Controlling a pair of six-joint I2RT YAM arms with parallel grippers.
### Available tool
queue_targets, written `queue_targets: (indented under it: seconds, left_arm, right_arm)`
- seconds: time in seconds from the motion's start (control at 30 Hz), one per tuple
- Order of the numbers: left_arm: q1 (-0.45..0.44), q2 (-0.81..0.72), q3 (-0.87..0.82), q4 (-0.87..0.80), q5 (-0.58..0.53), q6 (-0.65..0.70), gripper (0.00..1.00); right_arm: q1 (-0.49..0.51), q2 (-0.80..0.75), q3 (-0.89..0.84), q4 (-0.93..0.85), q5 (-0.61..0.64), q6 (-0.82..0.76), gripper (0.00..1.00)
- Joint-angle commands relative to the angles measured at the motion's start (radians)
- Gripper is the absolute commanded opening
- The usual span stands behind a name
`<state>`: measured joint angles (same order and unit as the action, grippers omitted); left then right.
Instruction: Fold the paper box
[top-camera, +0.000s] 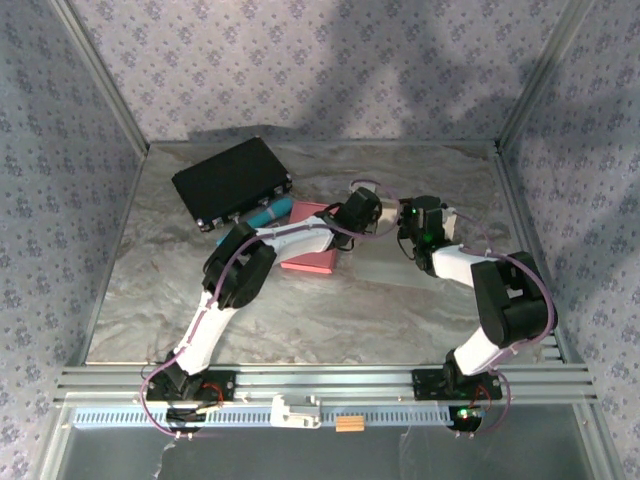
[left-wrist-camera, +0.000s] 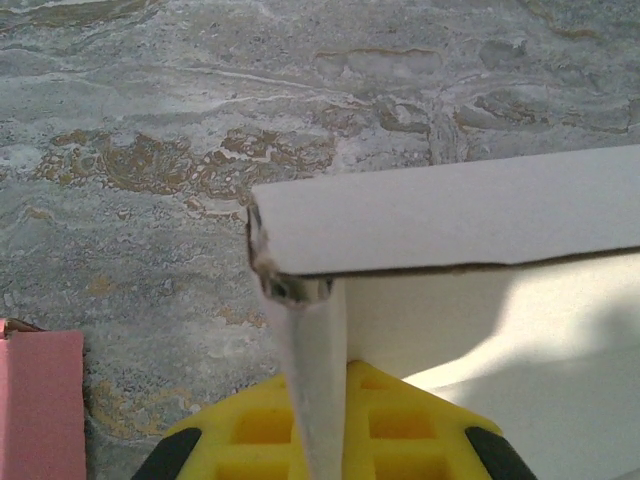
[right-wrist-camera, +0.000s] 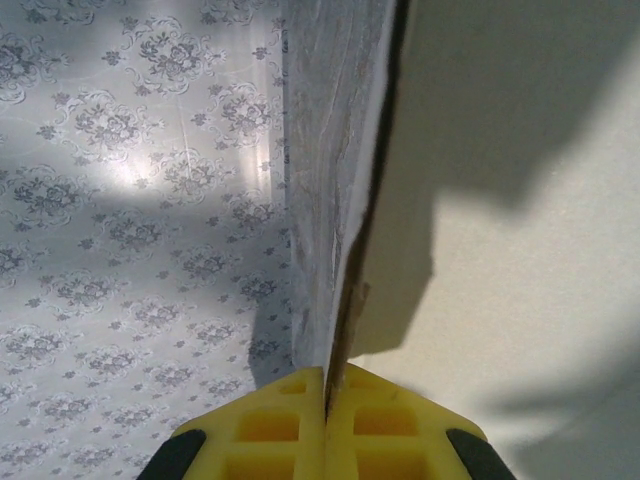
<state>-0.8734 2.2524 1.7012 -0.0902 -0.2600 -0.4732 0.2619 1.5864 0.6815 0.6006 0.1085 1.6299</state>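
Clamping paper box (left-wrist-camera: 450, 210) — left pincer (left-wrist-camera: 318, 425), right pincer (right-wrist-camera: 327, 405), both closed

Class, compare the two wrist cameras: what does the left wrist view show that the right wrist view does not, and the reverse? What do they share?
Left wrist view, not the right: a corner of the pink box on the table. Right wrist view, not the left: the patterned wall. Both: the white paper box, with the yellow left fingers shut on a panel in one view and the yellow right fingers shut on a panel in the other.
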Motion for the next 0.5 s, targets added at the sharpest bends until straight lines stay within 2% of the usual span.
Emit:
queue_targets:
  seconds: [0.0, 0.07, 0.2, 0.23, 0.27, 0.33, 0.47]
  left_arm:
    - [0.005, 0.058, 0.047, -0.170, -0.073, -0.025, 0.00]
    - [0.001, 0.065, 0.070, -0.220, -0.108, -0.032, 0.00]
    - [-0.001, 0.053, 0.058, -0.222, -0.109, -0.027, 0.00]
    - [-0.001, 0.053, 0.061, -0.227, -0.108, -0.025, 0.00]
    - [-0.001, 0.052, 0.064, -0.232, -0.107, -0.025, 0.00]
    - [-0.001, 0.041, 0.061, -0.232, -0.090, -0.017, 0.00]
    - [0.015, 0.006, 0.083, -0.293, -0.034, -0.042, 0.00]
  right_arm:
    - [0.009, -0.043, 0.028, -0.011, -0.014, -0.021, 0.00]
    - [0.008, -0.043, 0.029, -0.019, -0.014, -0.016, 0.00]
    - [0.005, -0.047, 0.043, -0.060, -0.018, -0.008, 0.00]
    - [0.004, -0.049, 0.049, -0.069, -0.022, -0.008, 0.03]
    - [0.002, -0.051, 0.058, -0.095, -0.029, -0.007, 0.09]
    - [-0.011, -0.062, 0.096, -0.179, -0.058, -0.022, 0.29]
    - [-0.027, -0.143, 0.202, -0.452, -0.050, -0.101, 0.54]
